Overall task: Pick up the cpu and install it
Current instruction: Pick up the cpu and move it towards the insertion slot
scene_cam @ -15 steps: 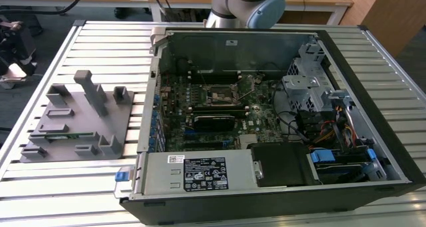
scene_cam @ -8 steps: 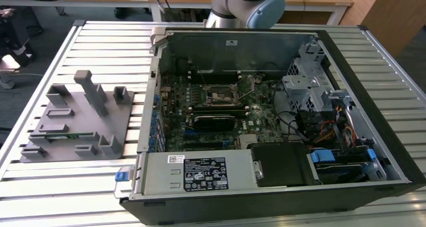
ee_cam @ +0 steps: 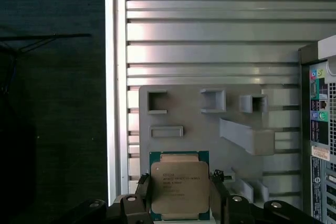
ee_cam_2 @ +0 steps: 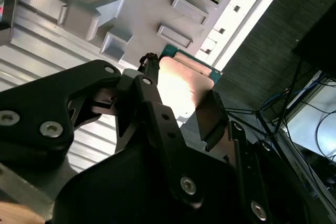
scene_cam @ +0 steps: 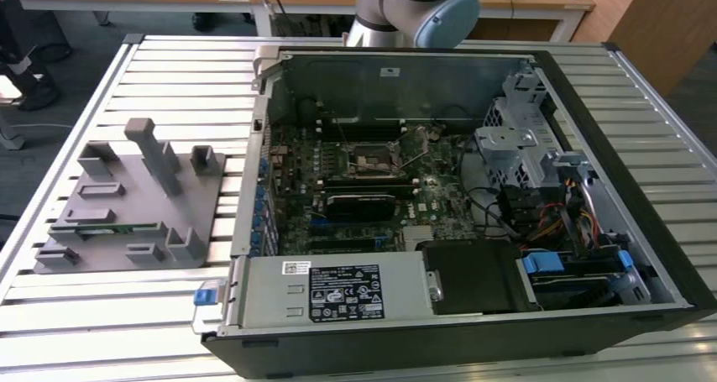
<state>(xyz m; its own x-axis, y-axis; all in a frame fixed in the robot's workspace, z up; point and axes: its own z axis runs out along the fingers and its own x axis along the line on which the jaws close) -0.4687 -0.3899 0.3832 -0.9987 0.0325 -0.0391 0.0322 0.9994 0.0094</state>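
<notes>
Tray (scene_cam: 207, 196) on table (scene_cam: 101, 315), exterior view's left of case (scene_cam: 448, 348) (motherboard (scene_cam: 442, 201) inside).

showing one cpu (ee_cam: 179, 186), one end effector (ee_cam: 181, 203), one robot arm (scene_cam: 409, 4), one grey tray (scene_cam: 123, 201), one memory stick (scene_cam: 107, 227), one computer case (scene_cam: 392, 71), one desk (scene_cam: 134, 315)

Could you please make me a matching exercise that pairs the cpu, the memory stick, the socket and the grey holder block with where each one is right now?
Things:
1. cpu
2. memory stick
3. socket
4. grey holder block

Places:
A. on the motherboard inside the open computer case
B. on the slatted table, to the exterior view's left of the case
C. held in the gripper
D. lying in a slot of the holder block

Pairs: 1-C, 2-D, 3-A, 4-B.
</notes>
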